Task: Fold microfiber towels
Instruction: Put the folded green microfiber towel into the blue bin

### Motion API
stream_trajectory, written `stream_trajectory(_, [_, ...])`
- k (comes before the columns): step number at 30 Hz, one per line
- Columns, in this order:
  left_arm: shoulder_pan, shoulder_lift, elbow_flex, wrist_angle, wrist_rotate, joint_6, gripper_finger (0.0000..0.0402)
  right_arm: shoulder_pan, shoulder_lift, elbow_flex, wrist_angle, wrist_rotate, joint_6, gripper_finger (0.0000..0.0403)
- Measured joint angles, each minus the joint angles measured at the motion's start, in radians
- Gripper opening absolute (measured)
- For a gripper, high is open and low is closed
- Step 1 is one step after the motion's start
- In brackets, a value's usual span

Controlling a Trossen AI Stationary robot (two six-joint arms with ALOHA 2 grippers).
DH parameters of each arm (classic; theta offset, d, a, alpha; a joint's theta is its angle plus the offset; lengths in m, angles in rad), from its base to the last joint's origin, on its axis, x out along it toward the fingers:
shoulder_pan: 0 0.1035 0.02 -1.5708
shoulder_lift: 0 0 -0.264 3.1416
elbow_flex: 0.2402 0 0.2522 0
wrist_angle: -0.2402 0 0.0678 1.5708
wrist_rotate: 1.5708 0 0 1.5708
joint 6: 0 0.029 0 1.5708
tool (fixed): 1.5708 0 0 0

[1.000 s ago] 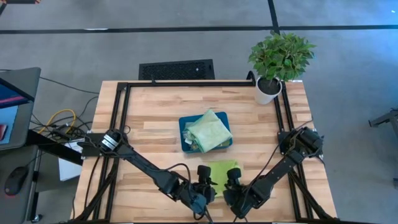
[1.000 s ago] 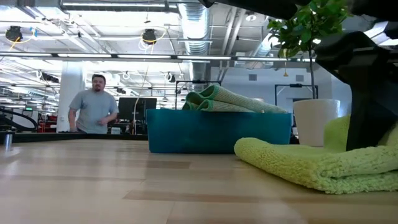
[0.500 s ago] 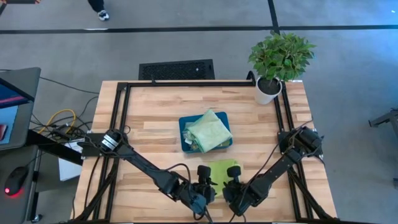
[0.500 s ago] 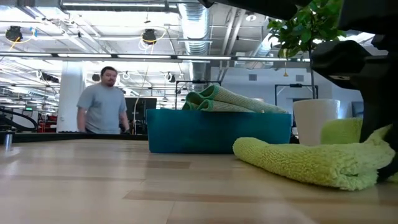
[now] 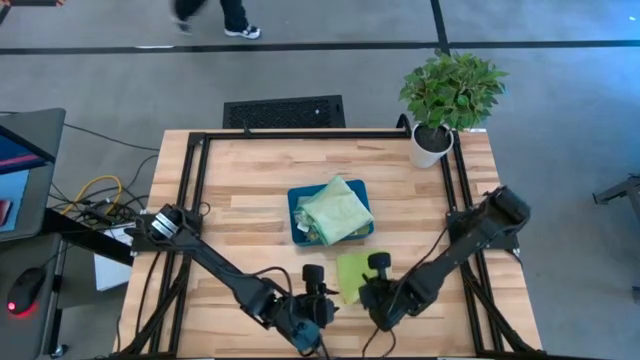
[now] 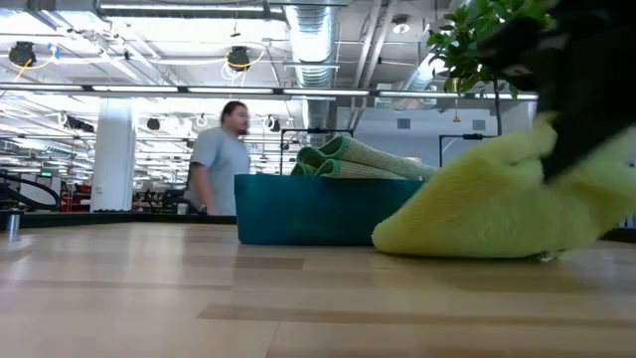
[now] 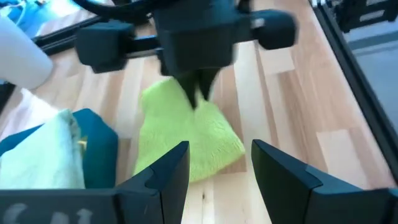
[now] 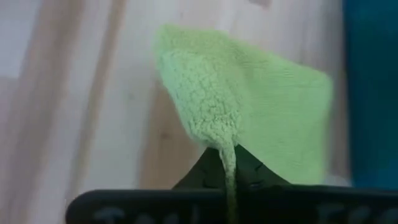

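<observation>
While the right claw pinches one edge of the lime green towel and lifts it off the tabletop — probably to fold it — the left claw waits beside, fingers apart.

Surface: I see a light butcher-block wooden table edged by a black frame | Centre: teal tray resting on the wood, holding folded pale green cloths | Near edge: lime green towel partly lying on the boards, just beside the tray | Far right corner: potted plant in a white pot.
</observation>
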Motion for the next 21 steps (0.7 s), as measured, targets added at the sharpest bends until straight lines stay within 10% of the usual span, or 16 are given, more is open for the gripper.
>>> stream_trajectory(21, [-0.046,-0.034,0.000,-0.066,-0.026,-0.062,0.0166,-0.396,-0.320,0.003,-0.056,0.007,-0.461,0.0011])
